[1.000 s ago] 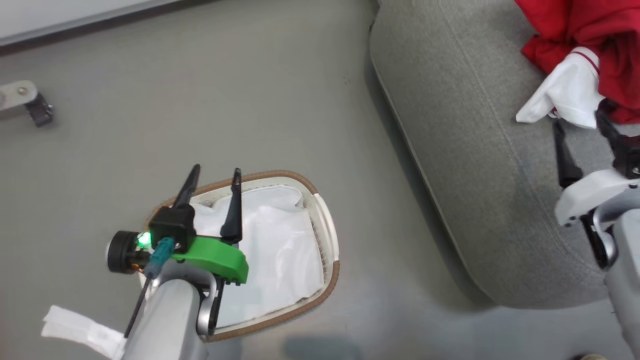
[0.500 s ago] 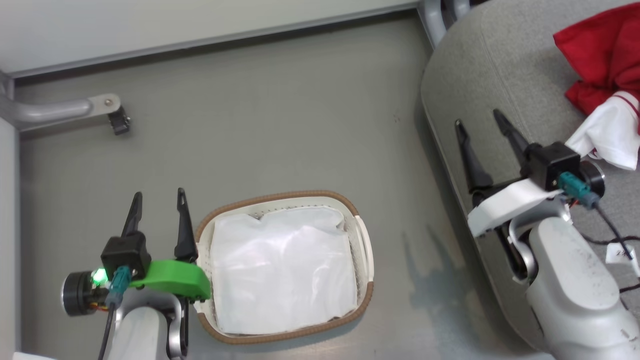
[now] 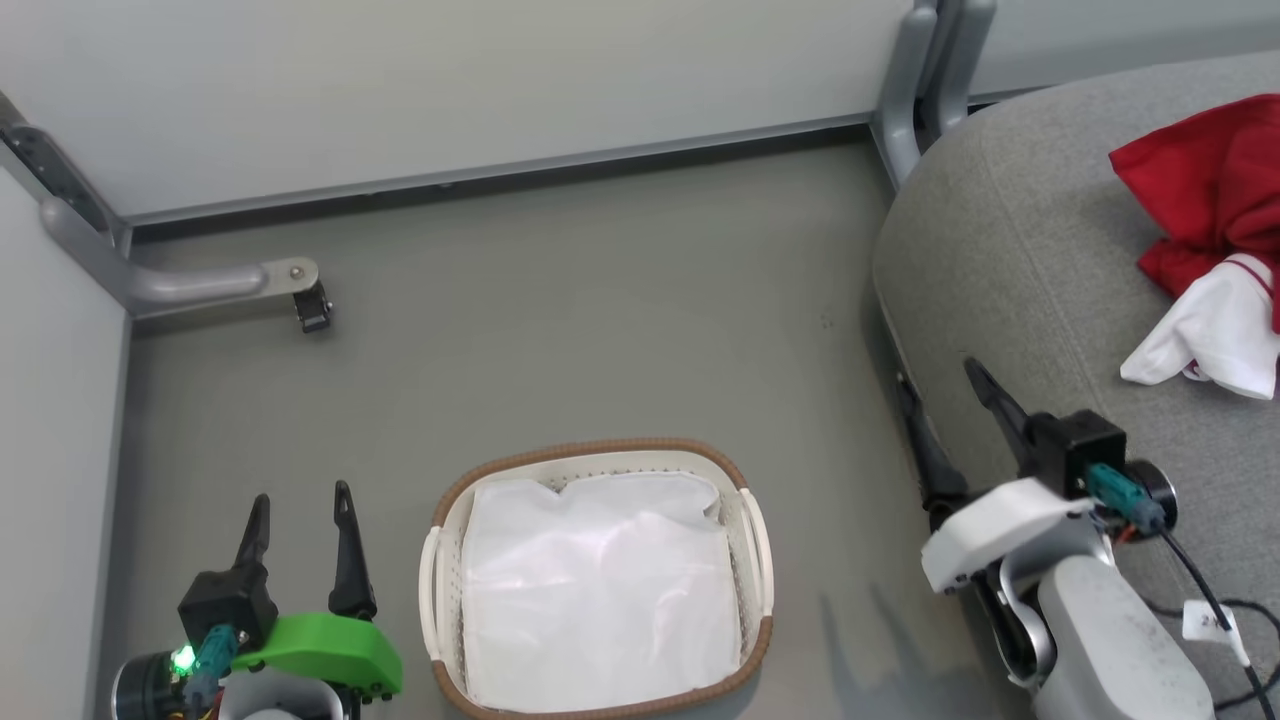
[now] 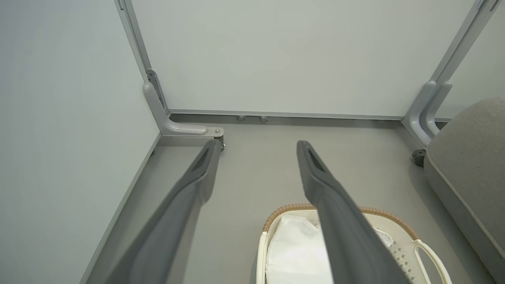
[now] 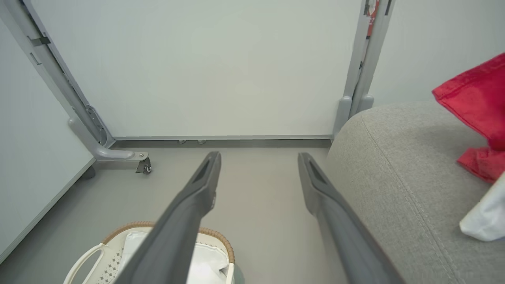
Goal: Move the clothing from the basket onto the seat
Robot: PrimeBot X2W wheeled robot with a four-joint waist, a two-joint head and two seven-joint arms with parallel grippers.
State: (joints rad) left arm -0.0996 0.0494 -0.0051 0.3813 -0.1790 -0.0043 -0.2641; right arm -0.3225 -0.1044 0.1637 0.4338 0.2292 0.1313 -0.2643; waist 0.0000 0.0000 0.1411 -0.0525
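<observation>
The red clothing [image 3: 1215,190] with its white cuff [image 3: 1205,335] lies on the grey seat [image 3: 1030,270] at the right; the right wrist view shows the clothing [image 5: 479,102] on the seat [image 5: 394,165] too. On the floor stands the white basket [image 3: 753,545] with its brown rim, holding just a white liner [image 3: 595,590]. Left of the basket, my left gripper [image 3: 300,498] is open and holds nothing. My right gripper [image 3: 940,375] is open over the seat's left edge, well apart from the clothing.
Pale partition panels [image 3: 450,80] close off the back and left. A grey panel foot with a caster [image 3: 310,305] juts onto the floor at the left, and a grey post [image 3: 925,70] stands by the seat's back corner. Bare floor [image 3: 600,320] lies between basket and wall.
The head camera has swung and tilted up, shifting the whole scene. My right gripper has drawn back from the clothing, which stays on the seat. The left gripper now sits beside the basket, no longer over it.
</observation>
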